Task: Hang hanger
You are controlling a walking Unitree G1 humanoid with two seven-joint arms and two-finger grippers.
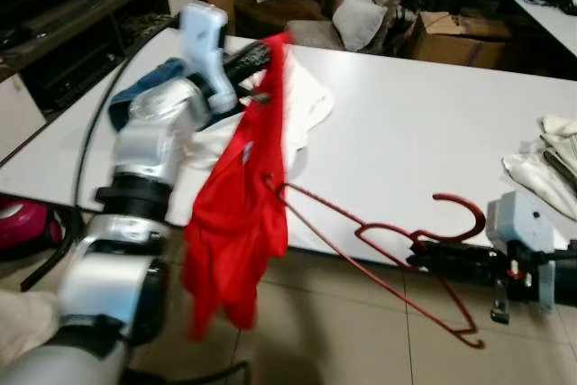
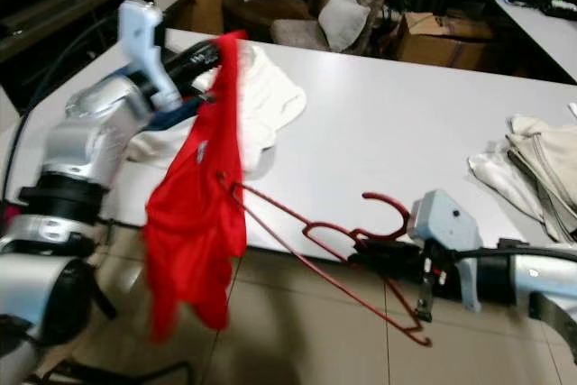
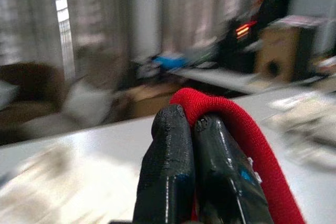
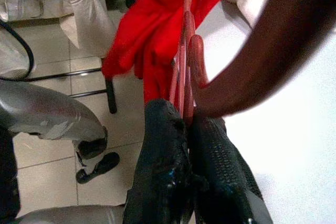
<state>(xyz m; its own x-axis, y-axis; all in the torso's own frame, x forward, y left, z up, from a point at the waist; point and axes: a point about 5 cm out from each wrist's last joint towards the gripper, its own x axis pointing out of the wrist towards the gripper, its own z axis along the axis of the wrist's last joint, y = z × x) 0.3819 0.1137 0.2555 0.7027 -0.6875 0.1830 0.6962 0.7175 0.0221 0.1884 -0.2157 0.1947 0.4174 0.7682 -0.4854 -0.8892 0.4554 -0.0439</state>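
One red wire hanger (image 1: 388,259), one red garment (image 1: 236,214), two grippers. Nearest: right gripper (image 1: 424,261) clenching fingers (image 4: 173,182) on hanger just below hook, holding it past near edge of white table (image 1: 424,132), over tiled floor (image 1: 343,331). Garment draping from left gripper, hanging down. Left gripper (image 1: 257,60) pinching garment's top edge, lifting it above table. Farther: white cloth (image 1: 302,105) lying behind, one cloth pile (image 1: 554,164) at right edge, two grey cushions (image 1: 359,13) beyond.

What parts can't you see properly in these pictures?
- Left wrist view: the room behind the left gripper is blurred.
- Right wrist view: the hanger hook, close up, blocks part of the table.
- Eye views: the red shirt covers part of the table.
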